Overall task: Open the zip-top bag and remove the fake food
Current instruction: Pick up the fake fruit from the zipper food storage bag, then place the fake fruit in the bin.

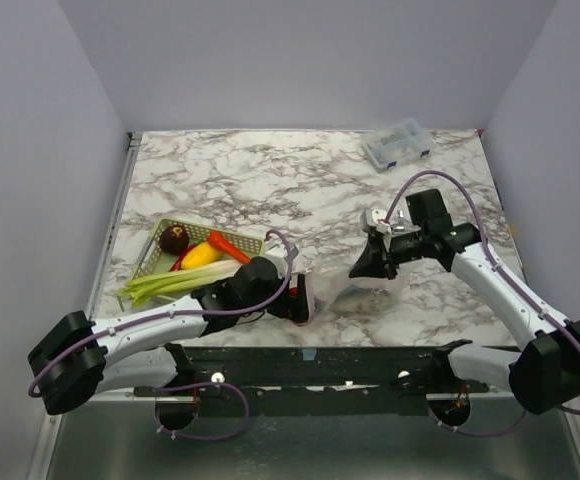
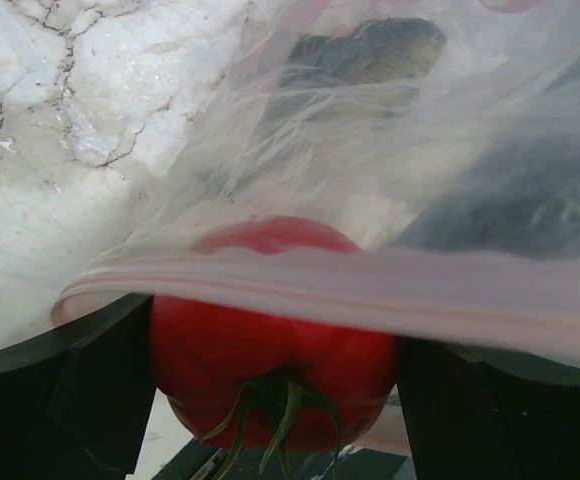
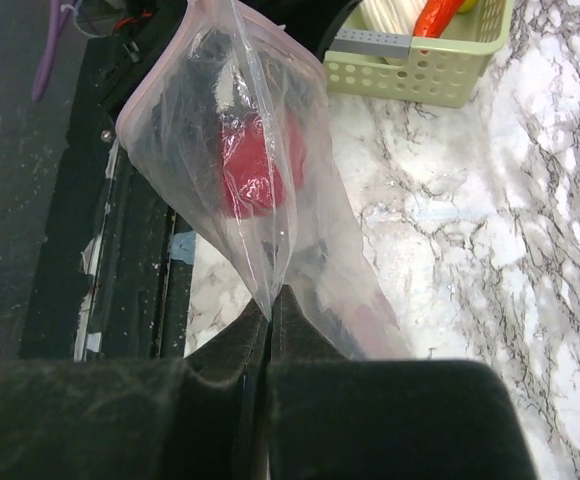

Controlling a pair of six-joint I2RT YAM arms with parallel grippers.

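The zip-top bag (image 1: 348, 298) lies stretched between my two grippers near the table's front edge. My left gripper (image 1: 298, 298) reaches into the bag's mouth and is shut on the red round fruit (image 2: 270, 340). The fruit has a green stem, and the pinkish zip strip (image 2: 390, 290) crosses just above it. My right gripper (image 3: 272, 300) is shut on the bag's upper side, and the bag (image 3: 220, 110) shows the red fruit (image 3: 255, 170) through it. The dark maroon ball (image 1: 174, 238), yellow piece (image 1: 202, 254), orange carrot (image 1: 232, 245) and pale green stalk (image 1: 170, 283) lie in the green basket (image 1: 160, 232).
The green mesh basket (image 3: 430, 65) stands left of the bag, close to my left arm. A small clear compartment box (image 1: 398, 145) sits at the back right. The black mounting rail (image 1: 310, 360) runs along the table's near edge.
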